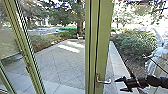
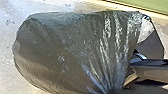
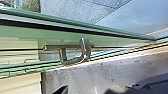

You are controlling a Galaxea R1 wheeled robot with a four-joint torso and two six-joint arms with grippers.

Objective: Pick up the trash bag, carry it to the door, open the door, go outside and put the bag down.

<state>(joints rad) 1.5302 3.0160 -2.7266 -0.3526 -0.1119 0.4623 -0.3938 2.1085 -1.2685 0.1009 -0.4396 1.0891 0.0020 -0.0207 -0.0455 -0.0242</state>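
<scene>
Bag (image 2: 67,50): clamped by the neck in left gripper (image 2: 113,91), against a backdrop of pale floor (image 2: 8,37); best kept clear of the swing. Just short of handle (image 1: 103,81), right gripper (image 1: 118,85), tips wide apart, nothing between. Straddle the lever squarely, close firmly, probably turn down, then ease door (image 1: 102,37) along its arc without twisting. Beyond the glass, paving (image 1: 60,63); farther, trees (image 1: 80,15).

Here we are at a building's doorway: tall green-framed glass door (image 1: 103,37), bent silvery metal handle (image 1: 103,81), grey paved yard (image 1: 62,60), leafy green bushes (image 1: 136,43) outside!
</scene>
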